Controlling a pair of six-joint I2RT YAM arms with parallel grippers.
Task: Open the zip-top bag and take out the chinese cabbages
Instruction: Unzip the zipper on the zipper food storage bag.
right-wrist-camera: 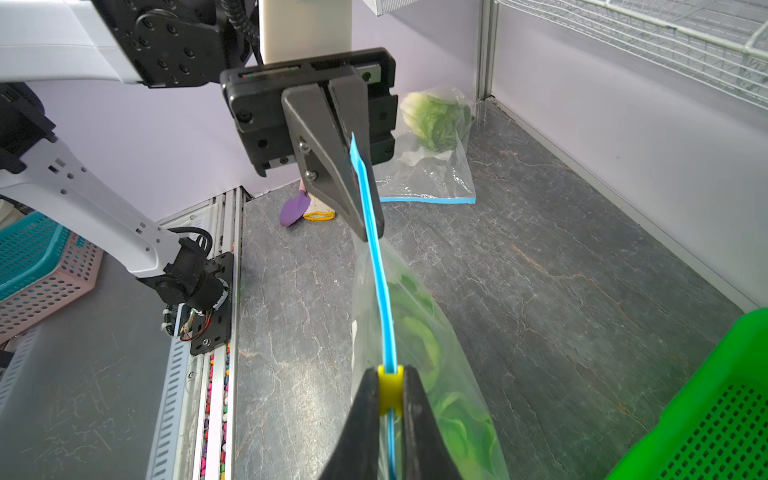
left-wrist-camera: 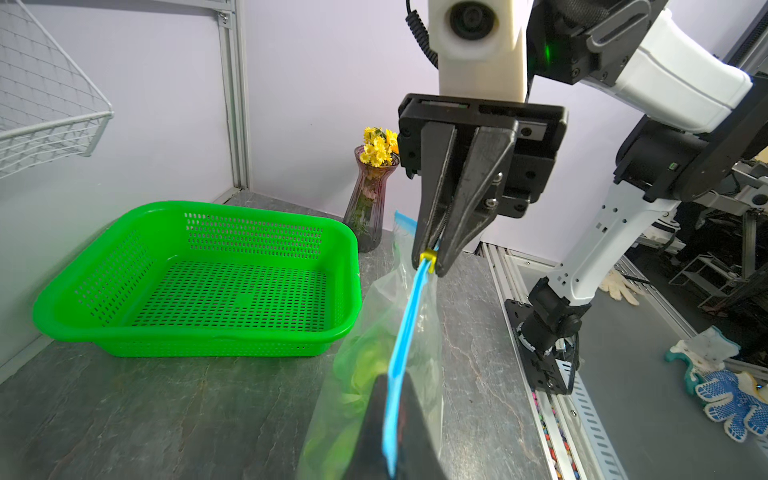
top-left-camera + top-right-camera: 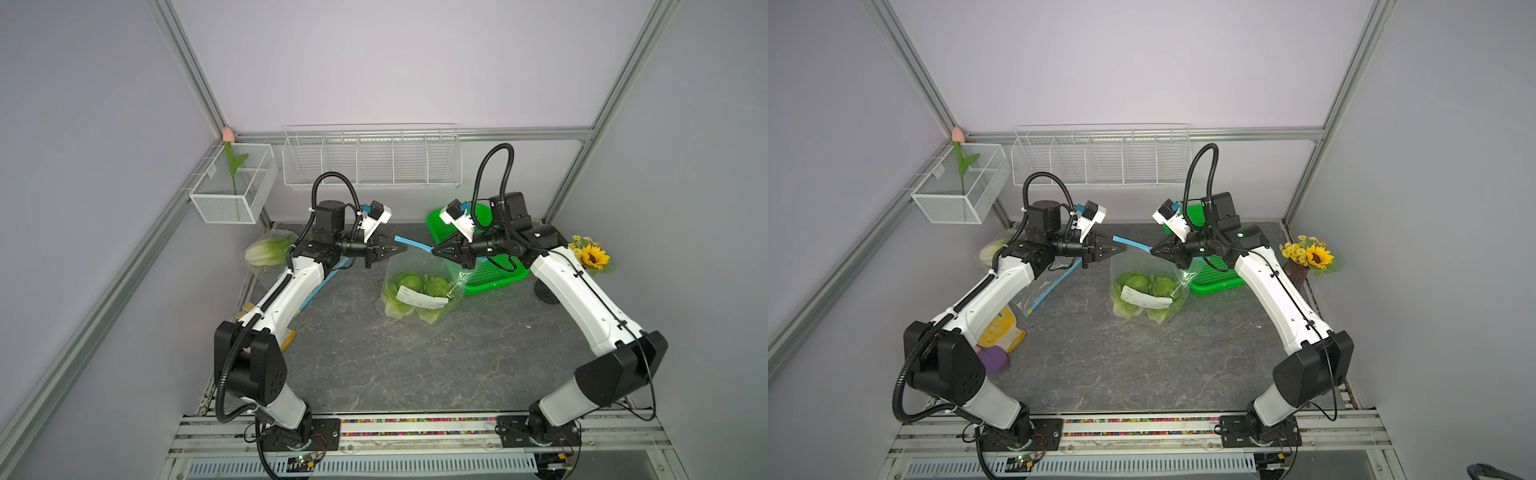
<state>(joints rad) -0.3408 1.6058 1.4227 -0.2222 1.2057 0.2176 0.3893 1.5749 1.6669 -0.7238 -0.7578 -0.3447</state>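
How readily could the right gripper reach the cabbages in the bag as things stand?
Probably not yet. The right gripper is shut on the yellow slider of the zip-top bag, whose blue zip strip looks closed; the chinese cabbages sit inside below it.

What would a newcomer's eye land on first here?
The clear bag of cabbages, stretched mid-table by its blue zip strip between the left gripper and the right gripper, which pinches the yellow slider. Then the bright green basket by the right arm, and the sunflower at the right wall.
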